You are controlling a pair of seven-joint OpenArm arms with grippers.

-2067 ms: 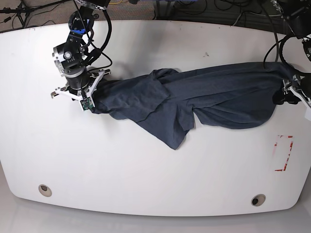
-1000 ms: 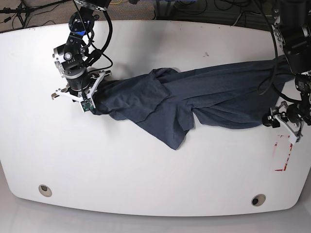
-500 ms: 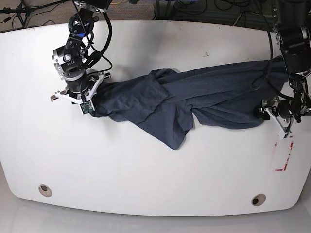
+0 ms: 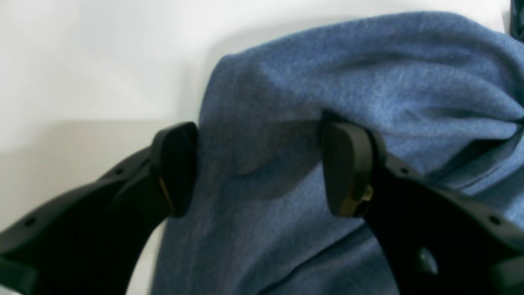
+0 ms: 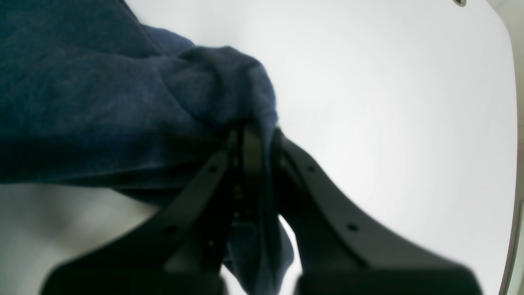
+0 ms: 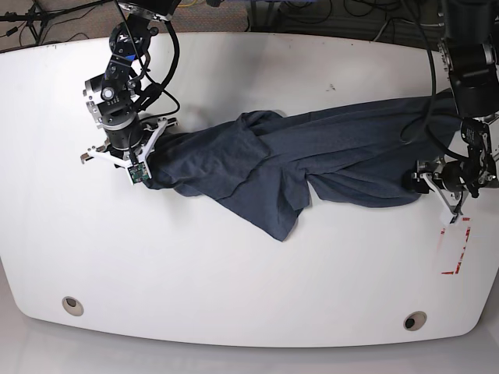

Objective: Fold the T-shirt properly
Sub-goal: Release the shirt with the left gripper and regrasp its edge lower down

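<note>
The shirt [image 6: 304, 167] lies crumpled across the middle of the white counter [image 6: 234, 280], drawn out in a long band from left to right in the base view. A loose flap hangs toward the near edge around the centre. No neck, tag or lettering can be made out, so which parts of the garment are held cannot be told. Judged from this lie, folding proper has not begun; the cloth appears to be held at one end and straddled at the other so it can be stretched flat first.

Right tool [image 5: 254, 164]: pressed together, pinching a bunched corner of the shirt. In its wrist view the fabric wraps over and around the closed tips, with a small tail hanging below them. In the base view this tool sits at the left end of the band, well above the counter, its arm reaching in from the far left and angled down and rightward into the cloth.

Left tool [image 4: 258, 168]: spread wide, not gripping. In its wrist view the two pads straddle a rounded fold of the shirt; the right-hand pad touches or presses into the cloth, the left-hand pad stands at the fold's edge. In the base view it is at the right end of the band, just beside the hem, its arm descending from the far right corner.

A red-marked rectangle [image 6: 454, 248] lies on the counter just near of the left tool, untouched.
</note>
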